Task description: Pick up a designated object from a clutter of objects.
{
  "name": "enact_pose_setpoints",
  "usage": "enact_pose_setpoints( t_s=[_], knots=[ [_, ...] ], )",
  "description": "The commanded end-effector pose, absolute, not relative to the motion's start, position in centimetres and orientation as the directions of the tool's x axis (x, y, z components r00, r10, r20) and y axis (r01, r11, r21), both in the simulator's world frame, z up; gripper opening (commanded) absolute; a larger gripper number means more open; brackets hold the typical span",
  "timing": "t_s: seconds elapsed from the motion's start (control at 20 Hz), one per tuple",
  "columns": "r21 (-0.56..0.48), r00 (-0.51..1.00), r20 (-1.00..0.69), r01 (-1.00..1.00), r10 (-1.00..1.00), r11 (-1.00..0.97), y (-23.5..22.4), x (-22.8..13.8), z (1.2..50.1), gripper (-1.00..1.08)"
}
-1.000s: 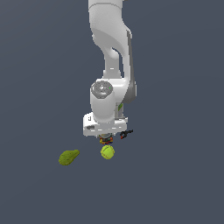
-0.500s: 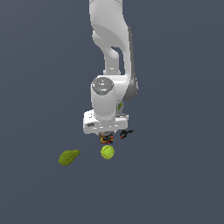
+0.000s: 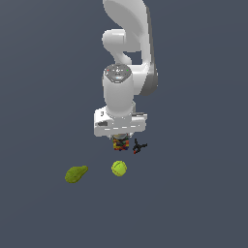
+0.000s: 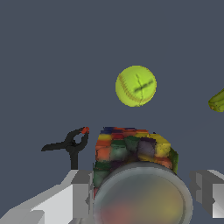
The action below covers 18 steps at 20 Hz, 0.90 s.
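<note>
Here the end effector point(image 4: 142, 192) straddles the can point(image 4: 133, 153), gripping it; its base is cropped.

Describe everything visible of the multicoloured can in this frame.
The multicoloured can is a short cylinder with a dull grey metallic top and a dark label blotched red, yellow, blue and green. It is held up directly under the gripper, between its fingers, one finger against each side. The black-red clamp lies close beside it.
</note>
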<state>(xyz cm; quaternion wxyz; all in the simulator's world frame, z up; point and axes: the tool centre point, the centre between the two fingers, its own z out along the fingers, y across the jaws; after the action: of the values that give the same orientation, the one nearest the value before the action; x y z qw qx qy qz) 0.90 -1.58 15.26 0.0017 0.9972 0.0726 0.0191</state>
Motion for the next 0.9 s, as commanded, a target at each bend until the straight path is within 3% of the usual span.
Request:
enact_pose_setpoints(
  t_s=[0.0, 0.85],
  knots=[
    [0.007, 0.989, 0.038, 0.145, 0.145, -0.989, -1.1, 0.2, 17.5, -1.0],
    [0.002, 0.99, 0.009, 0.143, 0.143, -0.99, 2.6, -5.0, 32.9, -1.0]
  ],
)
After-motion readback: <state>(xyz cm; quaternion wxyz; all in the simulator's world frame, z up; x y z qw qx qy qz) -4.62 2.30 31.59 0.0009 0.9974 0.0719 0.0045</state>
